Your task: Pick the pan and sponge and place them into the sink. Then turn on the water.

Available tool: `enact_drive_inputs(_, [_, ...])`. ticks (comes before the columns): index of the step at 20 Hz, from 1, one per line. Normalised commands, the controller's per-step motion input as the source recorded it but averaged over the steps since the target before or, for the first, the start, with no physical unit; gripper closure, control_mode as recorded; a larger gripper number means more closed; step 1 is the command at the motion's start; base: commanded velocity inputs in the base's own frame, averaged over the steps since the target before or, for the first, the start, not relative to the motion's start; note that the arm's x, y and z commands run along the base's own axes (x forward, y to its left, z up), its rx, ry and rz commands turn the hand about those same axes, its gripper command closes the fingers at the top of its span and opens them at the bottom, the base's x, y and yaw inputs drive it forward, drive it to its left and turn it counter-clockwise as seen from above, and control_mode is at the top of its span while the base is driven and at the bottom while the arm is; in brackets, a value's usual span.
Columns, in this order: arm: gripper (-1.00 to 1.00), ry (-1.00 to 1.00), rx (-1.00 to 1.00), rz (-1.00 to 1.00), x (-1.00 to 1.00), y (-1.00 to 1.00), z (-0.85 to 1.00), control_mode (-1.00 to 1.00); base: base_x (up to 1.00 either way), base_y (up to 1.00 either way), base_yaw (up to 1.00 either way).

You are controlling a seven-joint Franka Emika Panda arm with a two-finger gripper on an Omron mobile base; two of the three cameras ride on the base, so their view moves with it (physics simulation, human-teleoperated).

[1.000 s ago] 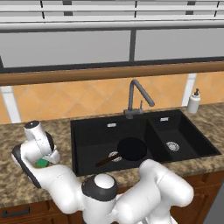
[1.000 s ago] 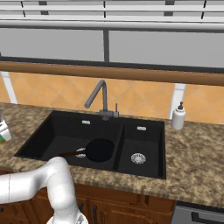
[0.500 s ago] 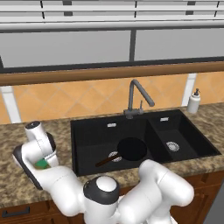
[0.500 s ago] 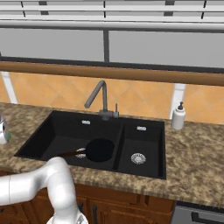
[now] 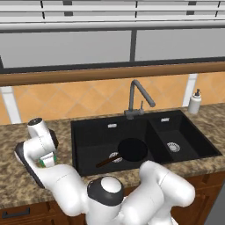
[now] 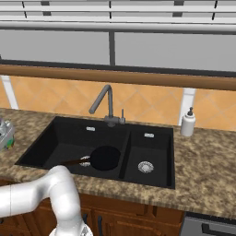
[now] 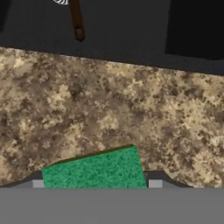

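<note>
Pan [image 5: 132, 150] already lies in the sink's [image 5: 92, 130] larger basin; sponge [image 7: 94, 170] sits on the counter [image 7: 109, 109] left of it, right under the hand [image 5: 46, 161]. Can't tell how far the fingers are spread or whether they grip it. Best to centre on the sponge, squeeze gently, lift clear of the rim before swinging over the basin.

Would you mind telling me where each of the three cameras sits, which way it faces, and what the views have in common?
Left base view: behind the arm to its left, looking forward and down at the sink; the white arm rises from the lower right and bends out over the counter left of the sink, above the sponge.
Right base view: behind to its right, on the same sink, with the arm at the lower left.
Hand view: on the hand, looking down at the counter, the sponge and the sink edge.
Shared: both base views show the pan in the larger basin.
</note>
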Motion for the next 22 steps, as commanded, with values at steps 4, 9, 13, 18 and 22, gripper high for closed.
enact_drive_inputs(4, [1.00, -0.04, 0.00, -0.58, 0.00, -0.47, 0.35, -1.00, 0.00, 0.00, 0.00])
enact_drive_inputs(9, [1.00, -0.12, -0.02, -0.60, -0.10, -0.50, 0.23, -1.00, 0.00, 0.00, 0.00])
enact_drive_inputs(13, [1.00, -0.17, -0.04, -0.59, -0.13, -0.47, 0.18, -1.00, 0.00, 0.00, 0.00])
enact_drive_inputs(18, [1.00, -0.21, -0.02, -0.57, -0.09, -0.51, 0.03, -1.00, 0.00, 0.00, 0.00])
enact_drive_inputs(22, [1.00, -0.19, 0.00, -0.61, -0.12, -0.44, 0.00, -1.00, 0.00, 0.00, 0.00])
